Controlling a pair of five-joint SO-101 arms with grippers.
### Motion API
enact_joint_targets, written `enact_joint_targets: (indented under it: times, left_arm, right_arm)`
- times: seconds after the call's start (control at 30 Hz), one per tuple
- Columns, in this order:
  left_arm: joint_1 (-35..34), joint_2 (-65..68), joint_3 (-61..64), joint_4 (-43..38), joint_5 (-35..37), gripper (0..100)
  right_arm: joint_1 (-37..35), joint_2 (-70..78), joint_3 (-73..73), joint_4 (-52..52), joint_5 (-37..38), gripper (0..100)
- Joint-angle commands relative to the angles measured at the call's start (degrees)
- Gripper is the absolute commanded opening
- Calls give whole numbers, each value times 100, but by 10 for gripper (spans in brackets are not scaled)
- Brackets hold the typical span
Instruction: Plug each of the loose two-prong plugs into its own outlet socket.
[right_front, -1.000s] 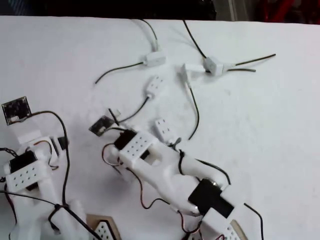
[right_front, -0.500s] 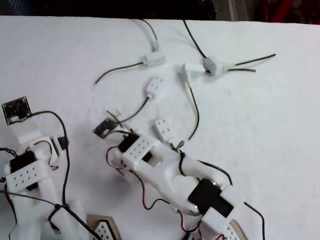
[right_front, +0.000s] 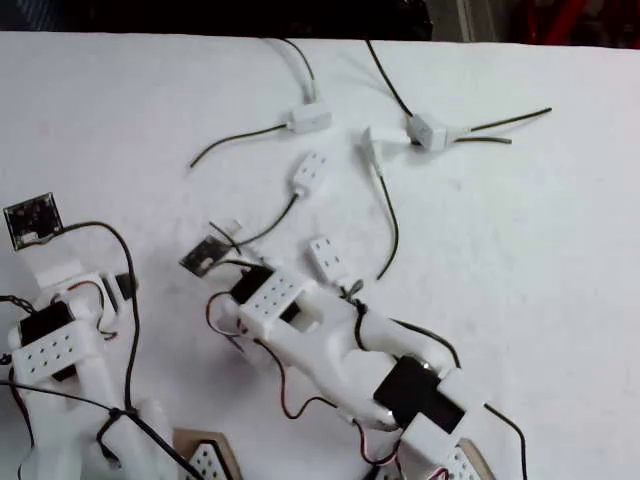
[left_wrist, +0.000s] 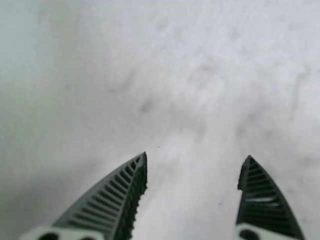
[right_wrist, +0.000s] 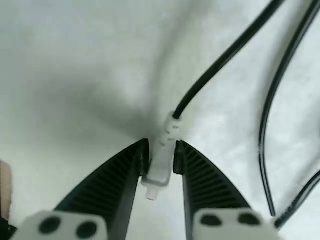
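Plug (right_wrist: 162, 150) pinched between the right gripper (right_wrist: 161, 145) jaws, held low over the table (left_wrist: 150, 75) and near the closest socket (right_front: 327, 258). Its long axis runs along the fingers. The cord (right_wrist: 225, 60) leaves away from the wrist, and the prong end seems to face back toward it. So the job, I'd say, is to swing it round until the prongs face the socket's slots and square the axis up before pushing, minding cord drag. The left gripper (left_wrist: 195, 157) hangs wide open over bare table, holding nothing.
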Motion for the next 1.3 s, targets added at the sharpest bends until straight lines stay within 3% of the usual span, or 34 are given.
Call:
enact_joint_targets:
  times: [0.0,0.53,0.83,1.07,1.27]
  left_arm:
    - [84,-163,-316,-114,18,294]
    - [84,-163,-316,-114,18,294]
    - [84,-163,-316,-114,18,294]
    - [92,-163,-316,-114,18,294]
    - [426,-189,-316,-97,53,294]
  right_arm:
    - [40,-136,-387,207,18,68]
    - [101,514,-615,303,53,19]
    - [145,-1253,-844,910,53,18]
    - [620,-2510,-818,875,53,18]
    - [831,-3169,-211,-31,53,18]
